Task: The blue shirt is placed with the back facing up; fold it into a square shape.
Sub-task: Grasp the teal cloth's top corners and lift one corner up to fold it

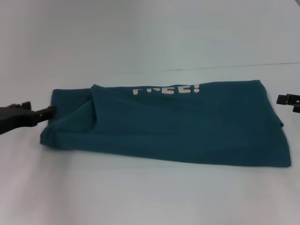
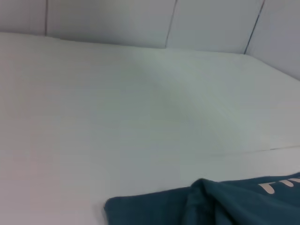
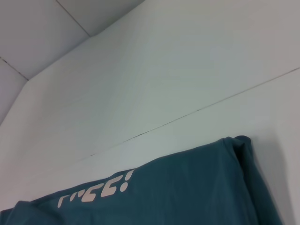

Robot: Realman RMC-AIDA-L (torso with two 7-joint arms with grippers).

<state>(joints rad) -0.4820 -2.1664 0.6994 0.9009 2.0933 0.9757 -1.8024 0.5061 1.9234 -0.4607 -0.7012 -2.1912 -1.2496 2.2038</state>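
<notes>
Your left end effector (image 1: 50,111) is at the blue shirt (image 1: 178,126), by its left end; you cannot tell its grip. The shirt's long side runs left to right. The right end effector (image 1: 287,100) waits just beside the other end.

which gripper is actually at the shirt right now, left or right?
The left gripper: its tip is at the left end of the blue shirt, where the fabric bunches. The right gripper sits off the shirt's right edge, apart from the cloth.
</notes>
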